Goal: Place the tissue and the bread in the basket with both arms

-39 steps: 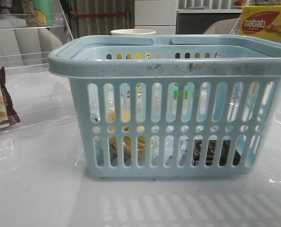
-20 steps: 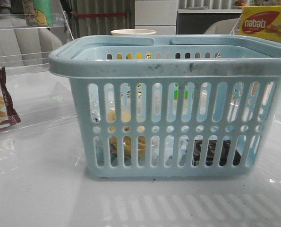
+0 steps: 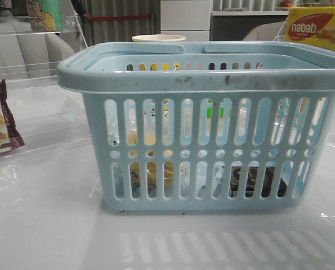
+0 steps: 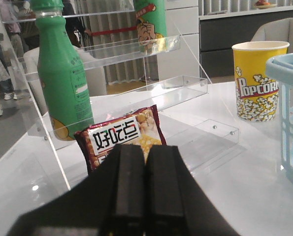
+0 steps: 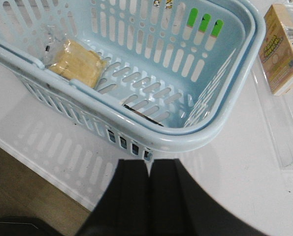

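Note:
The light-blue basket (image 3: 204, 84) stands in the middle of the table. The bread (image 3: 150, 171) lies on its floor at the left, seen through the slots. The black tissue pack (image 3: 257, 181) lies on its floor at the right. In the right wrist view the bread (image 5: 80, 61) lies inside the basket (image 5: 205, 132), and the tissue (image 5: 142, 114) shows only as a dark edge behind the near rim. My right gripper (image 5: 148, 164) is shut and empty, outside the basket's rim. My left gripper (image 4: 145, 152) is shut and empty, away from the basket (image 4: 289, 98). Neither gripper shows in the front view.
A maroon-edged cracker packet (image 4: 121, 137) leans on a clear acrylic shelf (image 4: 136, 93) that holds a green bottle (image 4: 62, 83). A popcorn cup (image 4: 257, 78) stands behind the basket. A yellow box (image 5: 283, 46) lies beside the basket. The table's edge (image 5: 38, 167) is near my right gripper.

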You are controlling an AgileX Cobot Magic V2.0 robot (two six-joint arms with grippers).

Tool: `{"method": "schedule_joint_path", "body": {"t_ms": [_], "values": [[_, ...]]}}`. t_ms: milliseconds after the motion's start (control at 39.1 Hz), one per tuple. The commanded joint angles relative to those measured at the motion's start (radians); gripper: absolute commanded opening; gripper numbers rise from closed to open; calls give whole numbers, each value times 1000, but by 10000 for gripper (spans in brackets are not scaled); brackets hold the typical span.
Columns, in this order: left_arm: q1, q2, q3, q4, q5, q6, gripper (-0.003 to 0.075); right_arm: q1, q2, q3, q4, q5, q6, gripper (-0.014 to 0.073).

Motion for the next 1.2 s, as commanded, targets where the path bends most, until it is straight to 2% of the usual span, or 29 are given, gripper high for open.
{"method": "schedule_joint_path", "body": {"t_ms": [0, 230, 973, 1075, 1178], "values": [[2, -19, 0, -12, -124, 0, 91, 1, -3, -25, -14, -63, -8, 56], [31, -19, 0, -12, -130, 0, 91, 1, -3, -25, -14, -63, -8, 56], [31, -19, 0, -12, -130, 0, 91, 2, -14, -22, -12, -63, -8, 56], [31, -19, 0, -12, -130, 0, 91, -44, -50, 8, -9, -76, -8, 56], [31, -19, 0, -12, -130, 0, 91, -146, -119, 73, -35, -178, -8, 56]]}}
